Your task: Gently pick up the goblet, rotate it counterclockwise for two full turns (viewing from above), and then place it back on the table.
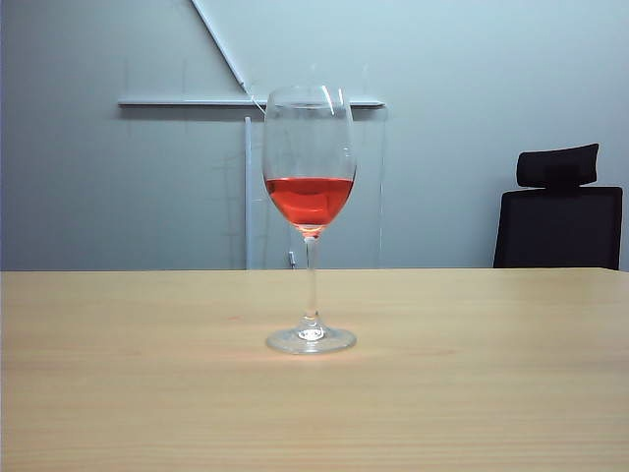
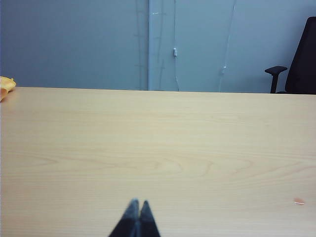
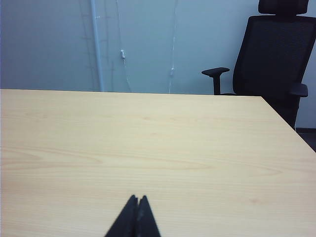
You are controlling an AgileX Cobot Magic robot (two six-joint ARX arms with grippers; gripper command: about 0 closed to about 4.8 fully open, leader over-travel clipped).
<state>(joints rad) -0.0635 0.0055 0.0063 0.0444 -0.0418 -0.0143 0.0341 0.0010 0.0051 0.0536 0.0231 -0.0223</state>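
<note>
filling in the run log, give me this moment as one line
goblet: upright on table, untouched | left gripper: shut, empty, over table | right gripper: shut, empty, over table | stage: pick not started

Only the dark fingertips of the left gripper [image 2: 138, 202] and the right gripper [image 3: 138, 197] are seen, the rest being cut off by the frame edge in each wrist view. A yellow-orange object [image 2: 6, 86] on the table [image 2: 158, 148] is clipped at the edge and cannot be identified. A small pink speck [image 2: 299, 201] is too small to be made out.
</note>
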